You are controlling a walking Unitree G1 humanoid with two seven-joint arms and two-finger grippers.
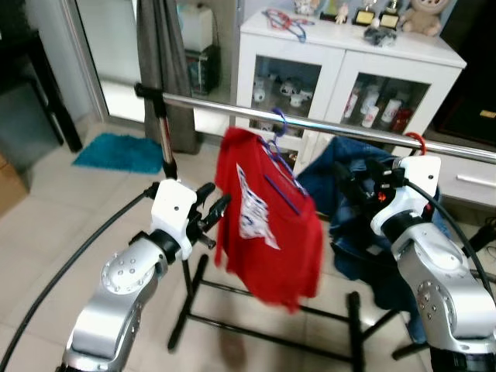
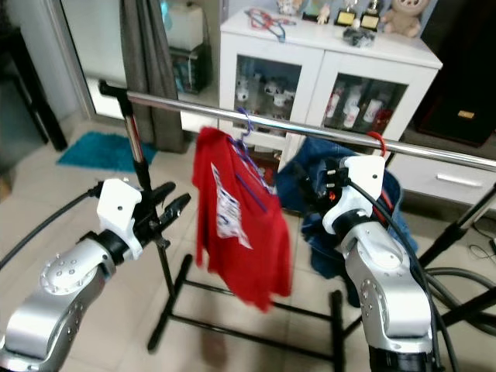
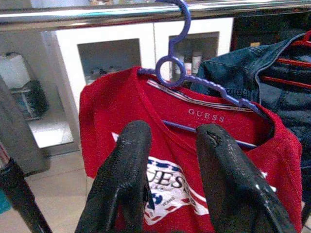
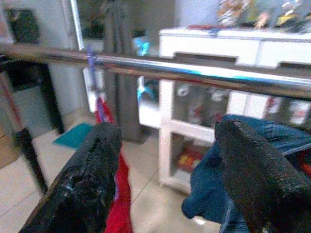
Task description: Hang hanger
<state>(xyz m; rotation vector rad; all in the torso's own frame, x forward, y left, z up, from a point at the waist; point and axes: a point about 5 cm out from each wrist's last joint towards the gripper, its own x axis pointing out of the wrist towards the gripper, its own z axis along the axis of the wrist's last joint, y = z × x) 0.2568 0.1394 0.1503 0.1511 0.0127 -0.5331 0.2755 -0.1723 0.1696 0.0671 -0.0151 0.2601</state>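
A red T-shirt (image 1: 267,217) hangs on a purple hanger (image 3: 187,77) whose hook (image 1: 279,122) is over the chrome rail (image 1: 341,128) of a clothes rack. My left gripper (image 1: 213,205) is open just left of the shirt, fingers (image 3: 124,179) pointing at its chest, apart from it. My right gripper (image 1: 353,180) is open on the other side, below the rail, in front of a blue denim garment (image 1: 364,201) on a red hanger (image 1: 417,139).
The rack's black post (image 1: 164,139) and base bars (image 1: 271,310) stand on the tiled floor. Behind it is a white glass-door cabinet (image 1: 341,70) with trophies and a plush toy. A teal mat (image 1: 116,151) and grey curtain (image 1: 163,70) are at the left.
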